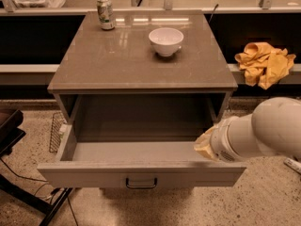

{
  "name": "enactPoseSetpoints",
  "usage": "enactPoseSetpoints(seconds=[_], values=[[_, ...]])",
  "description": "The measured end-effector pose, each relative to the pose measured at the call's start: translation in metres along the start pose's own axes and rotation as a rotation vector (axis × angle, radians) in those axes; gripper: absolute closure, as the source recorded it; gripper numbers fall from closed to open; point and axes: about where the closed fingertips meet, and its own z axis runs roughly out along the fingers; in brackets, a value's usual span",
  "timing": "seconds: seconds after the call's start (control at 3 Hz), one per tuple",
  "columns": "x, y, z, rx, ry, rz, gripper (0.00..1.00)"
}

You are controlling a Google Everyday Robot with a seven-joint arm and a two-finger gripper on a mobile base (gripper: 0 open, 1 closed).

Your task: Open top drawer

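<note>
The top drawer (141,173) of the grey cabinet stands pulled far out toward me, showing its plain grey inside (136,150). Its small black bar handle (141,183) sits at the centre of the front panel. My white arm (258,135) comes in from the right, with its end at the drawer's front right corner. My gripper's cream-coloured fingers are in view at the drawer's right inner edge. No other drawers show.
On the cabinet top (141,55) stand a white bowl (165,40) and a can (105,13). A yellow cloth (263,62) lies on the ledge at right. A black frame (9,135) and cables are at lower left; a wire rack (55,131) leans beside the cabinet.
</note>
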Motion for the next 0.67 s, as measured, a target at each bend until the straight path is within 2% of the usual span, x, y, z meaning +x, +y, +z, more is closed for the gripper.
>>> enactPoseSetpoints(seconds=[0.33,0.67], values=[[-0.001,-0.001,-0.001,0.003,-0.003,0.0,1.0],[-0.012,0.0,0.019,-0.016,-0.029,-0.023,1.0]])
